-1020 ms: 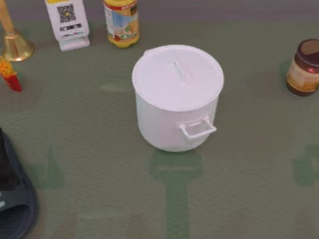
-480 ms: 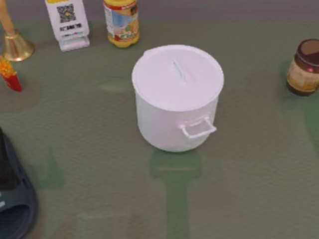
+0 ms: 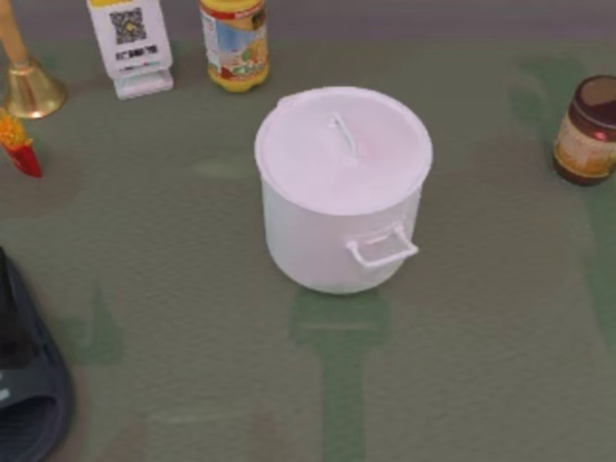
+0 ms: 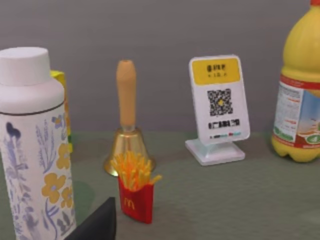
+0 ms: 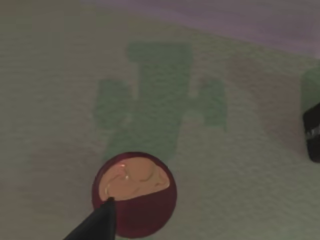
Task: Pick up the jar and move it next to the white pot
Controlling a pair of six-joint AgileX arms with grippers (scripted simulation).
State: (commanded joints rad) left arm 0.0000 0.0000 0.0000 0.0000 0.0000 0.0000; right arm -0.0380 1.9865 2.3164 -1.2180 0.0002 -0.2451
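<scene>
Upright, the jar point(image 3: 586, 130) stands lidded near the table's point(image 3: 173, 250) right edge, well apart from the lidded white pot point(image 3: 339, 192) at centre, bare cloth between them. From above, the right gripper's one visible fingertip point(image 5: 102, 216) overlaps the jar's rim; its grip cannot be told. Neither gripper shows from overhead.

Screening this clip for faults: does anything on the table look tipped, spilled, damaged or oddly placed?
Nothing stands out. The large white lidded pot sits upright mid-table with its lid flat. The small dark brown glass jar stands upright and closed at the right edge, apart from the pot. The tall yellow bottle stands upright at the back.
</scene>
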